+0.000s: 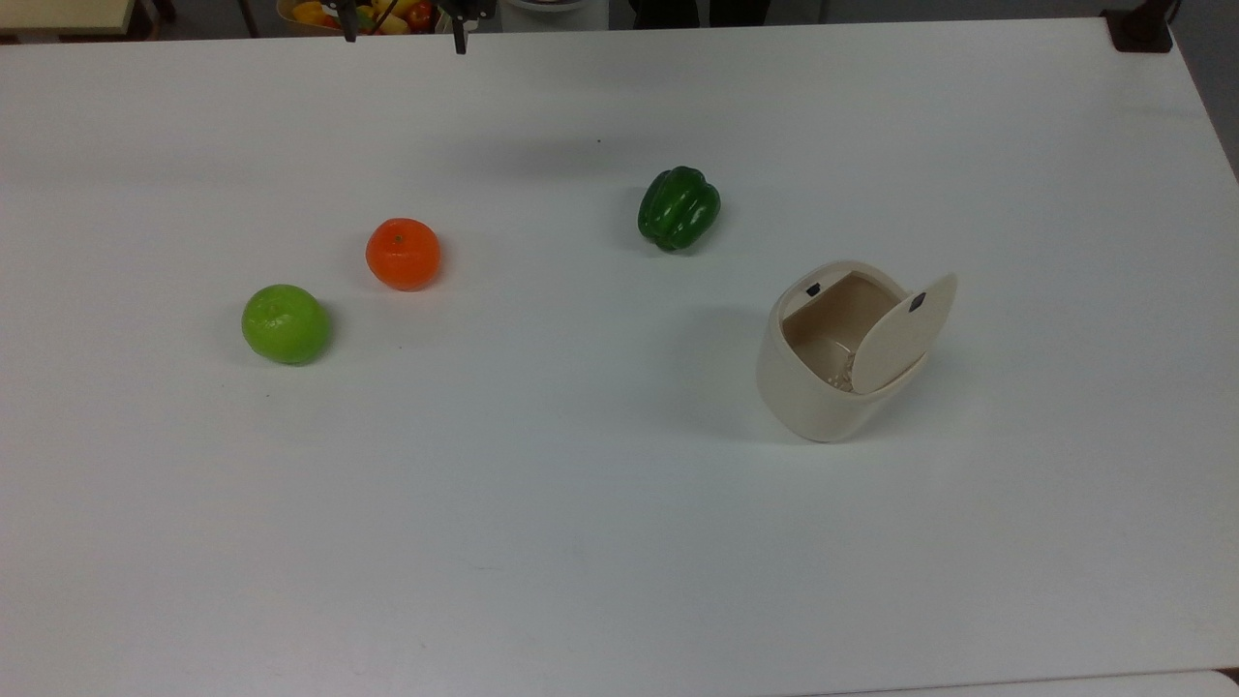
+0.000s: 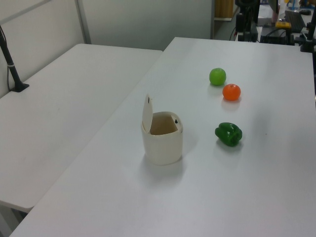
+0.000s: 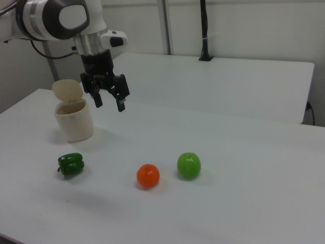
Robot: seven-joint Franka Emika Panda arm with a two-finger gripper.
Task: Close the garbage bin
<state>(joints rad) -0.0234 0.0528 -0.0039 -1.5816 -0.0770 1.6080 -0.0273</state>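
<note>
The gripper hangs with fingers spread and empty while the garbage bin, light stiff plastic by its look, likely wants only a gentle push on its raised lid.

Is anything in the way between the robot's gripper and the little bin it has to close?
Nothing visible blocks it. In the right view the open gripper hangs in the air just to the right of the garbage bin, whose lid stands up. The green pepper, orange and green apple lie lower on the table, off that path.
</note>
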